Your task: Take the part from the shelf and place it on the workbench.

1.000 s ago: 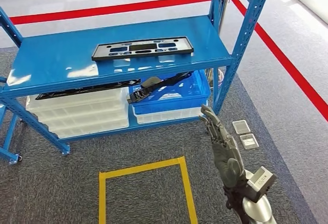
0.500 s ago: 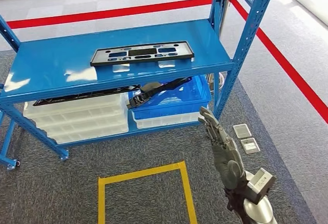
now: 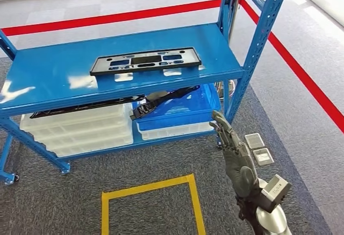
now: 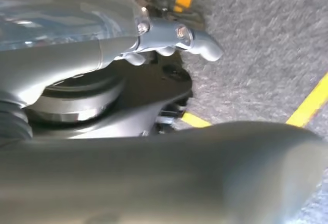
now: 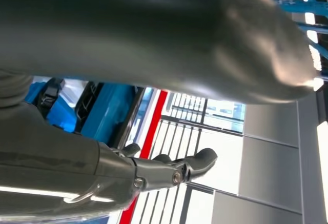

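Observation:
A long flat black part [image 3: 145, 61] with cut-out slots lies on the upper blue shelf board [image 3: 61, 79] of the rack, near its middle. My right hand [image 3: 232, 150] is raised in front of the rack's right post, below and to the right of the part, fingers stretched out and holding nothing. The same hand's fingers [image 5: 170, 168] are straight in the right wrist view, with a window and railing bars behind them. In the left wrist view my left hand [image 4: 174, 39] hangs over grey carpet, fingers spread with nothing in them.
The lower shelf holds white stacked trays [image 3: 81, 127] and a blue bin [image 3: 183, 108] with black parts. A yellow taped square [image 3: 150, 203] marks the carpet in front. Two floor plates [image 3: 259, 148] lie right of my hand. Red floor tape [image 3: 300, 73] runs behind and right.
The whole picture has shifted slightly, so the camera moved: the rack sits a little lower and further left. My right hand stays raised in about the same pose.

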`<state>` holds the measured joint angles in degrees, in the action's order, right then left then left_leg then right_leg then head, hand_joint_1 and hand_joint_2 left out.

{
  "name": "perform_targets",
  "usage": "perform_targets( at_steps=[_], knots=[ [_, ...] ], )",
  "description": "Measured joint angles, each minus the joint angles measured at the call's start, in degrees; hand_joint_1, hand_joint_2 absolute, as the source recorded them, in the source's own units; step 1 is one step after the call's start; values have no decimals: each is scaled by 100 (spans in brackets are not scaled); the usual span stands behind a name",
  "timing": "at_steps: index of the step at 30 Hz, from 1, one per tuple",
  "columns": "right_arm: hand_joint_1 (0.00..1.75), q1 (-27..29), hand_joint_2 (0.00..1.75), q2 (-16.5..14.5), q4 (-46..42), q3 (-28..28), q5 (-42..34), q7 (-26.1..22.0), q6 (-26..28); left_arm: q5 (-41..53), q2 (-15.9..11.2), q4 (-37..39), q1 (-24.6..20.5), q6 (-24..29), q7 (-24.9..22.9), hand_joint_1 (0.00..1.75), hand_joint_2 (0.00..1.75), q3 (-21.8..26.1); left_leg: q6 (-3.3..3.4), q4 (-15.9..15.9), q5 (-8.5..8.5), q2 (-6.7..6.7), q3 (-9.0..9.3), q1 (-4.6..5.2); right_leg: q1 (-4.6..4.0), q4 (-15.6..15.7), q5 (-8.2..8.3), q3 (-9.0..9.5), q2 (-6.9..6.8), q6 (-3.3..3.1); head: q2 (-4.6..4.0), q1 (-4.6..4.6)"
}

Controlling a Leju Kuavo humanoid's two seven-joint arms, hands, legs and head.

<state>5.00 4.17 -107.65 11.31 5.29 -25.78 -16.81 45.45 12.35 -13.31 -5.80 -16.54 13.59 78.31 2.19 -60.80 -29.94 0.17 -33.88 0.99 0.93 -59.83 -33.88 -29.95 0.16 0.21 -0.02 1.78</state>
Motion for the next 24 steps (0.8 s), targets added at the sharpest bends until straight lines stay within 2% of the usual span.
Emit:
perform_targets(
  at_steps=[3, 4, 5, 7, 8, 9, 10, 12, 13, 14, 15, 18, 19, 20, 22, 23, 24],
  knots=[
    [0, -1, 0, 4, -19, 1, 3, 66, 13, -6, -3, 0, 3, 9, 5, 0, 0, 2, 13, 154, -5, 3, 73, -18, 14, 11, -40, 20, -11, 87, 0, 0],
    [0, -2, 0, 10, -28, 2, 9, 87, 27, -8, -3, 0, 4, 10, 7, 0, 0, 2, 18, 211, 5, 7, 114, -40, 9, -90, -108, -16, -12, 110, 0, -2],
    [0, 0, 0, 17, -34, 3, 15, 105, 42, -8, -2, 0, 4, 10, 8, 0, 0, 2, 26, 257, 10, 13, 157, -62, 6, -308, -224, -114, -12, 128, 0, -3],
    [0, 11, 0, 40, -33, 5, 28, 123, 67, -7, -2, 0, 3, 9, 9, 0, 0, 2, 48, 269, -22, 20, 206, -67, 9, -1023, -518, -509, -11, 161, 0, -5],
    [0, 19, 0, 54, -33, 5, 37, 126, 75, -5, -2, 0, 6, 9, 8, 0, 0, 2, 53, 269, -44, 22, 228, -69, 14, -1338, -592, -712, -11, 181, 0, -5],
    [0, 24, 0, 72, -34, 5, 51, 119, 86, -3, -2, 0, 10, 9, 7, 0, 0, 2, 48, 268, -71, 22, 257, -73, 18, -1486, -555, -840, -12, 198, 0, -5],
    [0, 25, 0, 87, -36, 5, 69, 105, 95, 0, -1, 0, 15, 9, 6, 0, 0, 2, 34, 267, -102, 19, 295, -79, 22, -1409, -398, -859, -14, 214, 0, -5],
    [0, 22, 0, 112, -43, 5, 103, 58, 110, 5, 3, 0, 21, 8, 5, 0, 0, 2, -21, 260, -181, 15, 395, -96, 33, -749, 82, -627, -22, 237, 0, -6],
    [0, 18, 0, 119, -49, 5, 124, 31, 120, 7, 5, 0, 18, 8, 5, 0, 0, 2, -60, 245, -228, 12, 434, -91, 33, -402, 239, -489, -24, 231, 0, -6],
    [0, 16, 0, 126, -58, 5, 170, 6, 141, 9, 5, 0, 14, 7, 5, 0, 0, 2, -95, 237, -264, 10, 459, -83, 31, -172, 317, -394, -25, 204, 0, -4],
    [0, 14, 0, 136, -70, 5, 246, -14, 174, 9, 5, 0, 9, 6, 5, 0, 0, 2, -122, 235, -290, 9, 472, -73, 24, -70, 313, -352, -23, 165, 0, -2],
    [0, 12, 0, 188, -103, 3, 548, -31, 288, 10, 5, 0, -4, -2, 7, 0, 0, 2, -171, 218, -342, 3, 486, -74, 22, -48, 259, -330, -31, 44, 0, 4],
    [0, 11, 0, 205, -114, 3, 620, -34, 311, 10, 4, 0, -8, -6, 8, 0, 0, 2, -198, 109, -409, 2, 443, -82, 31, -42, 247, -314, -52, 11, 0, 5],
    [0, 9, 0, 218, -124, 3, 669, -36, 325, 10, 4, 0, -10, -9, 9, 0, 0, 2, -229, -111, -525, 1, 338, -91, 41, -37, 233, -297, -80, -19, 0, 6],
    [0, 7, 0, 240, -138, 3, 722, -41, 347, 10, 4, 0, -6, -15, 9, 0, 0, 2, -278, -867, -837, 1, -74, -109, 38, -37, 188, -262, -145, -60, 0, 8],
    [0, 8, 0, 250, -138, 3, 733, -41, 356, 10, 4, 0, 2, -16, 9, 0, 0, 2, -287, -1226, -937, 1, -294, -114, 33, -37, 163, -239, -171, -67, 0, 8],
    [0, 10, 0, 258, -138, 3, 740, -41, 366, 10, 4, 0, 12, -16, 9, 0, 0, 2, -286, -1436, -935, 1, -450, -114, 27, -38, 133, -206, -188, -68, 0, 7]
  ],
)
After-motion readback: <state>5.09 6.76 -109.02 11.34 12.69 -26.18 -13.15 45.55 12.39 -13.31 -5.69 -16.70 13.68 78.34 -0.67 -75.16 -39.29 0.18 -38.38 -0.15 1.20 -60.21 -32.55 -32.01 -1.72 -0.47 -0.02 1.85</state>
